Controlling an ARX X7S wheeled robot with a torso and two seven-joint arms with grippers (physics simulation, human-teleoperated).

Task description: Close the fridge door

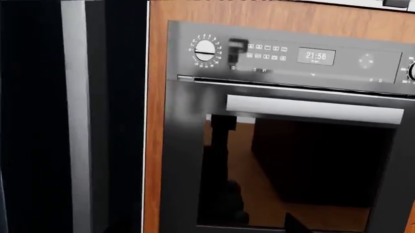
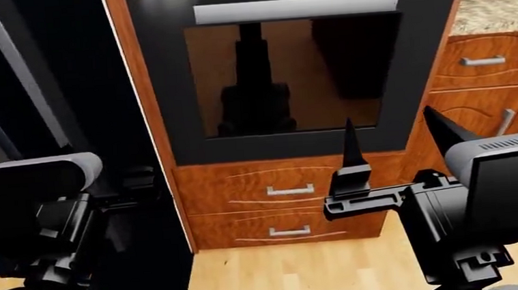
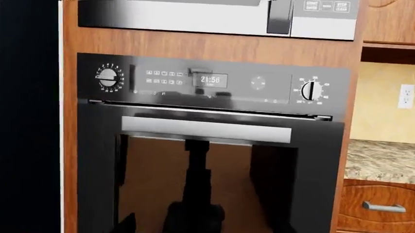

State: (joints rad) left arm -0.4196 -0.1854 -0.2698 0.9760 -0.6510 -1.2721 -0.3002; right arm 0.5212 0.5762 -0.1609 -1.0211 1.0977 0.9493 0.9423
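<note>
The fridge door [image 2: 72,83] is a glossy black panel at the left of the head view, and its long silver bar handle [image 2: 18,73] slants up it. In the left wrist view the fridge door [image 1: 120,116] and handle [image 1: 75,116] stand close, next to the oven. I cannot tell whether a gap remains at the door's edge. My left gripper [image 2: 138,184] hangs low in front of the door, dark against it. One fingertip [image 1: 295,224] shows far off centre, so it is open. My right gripper [image 2: 395,139] is open and empty in front of the oven.
A black glass-fronted oven [image 2: 299,67] with a horizontal silver handle [image 2: 297,7] fills the wooden cabinet right of the fridge. Two drawers [image 2: 276,192] sit below it. More drawers [image 2: 486,61] and a granite counter [image 2: 505,4] lie to the right. A microwave [image 3: 214,17] hangs above the oven.
</note>
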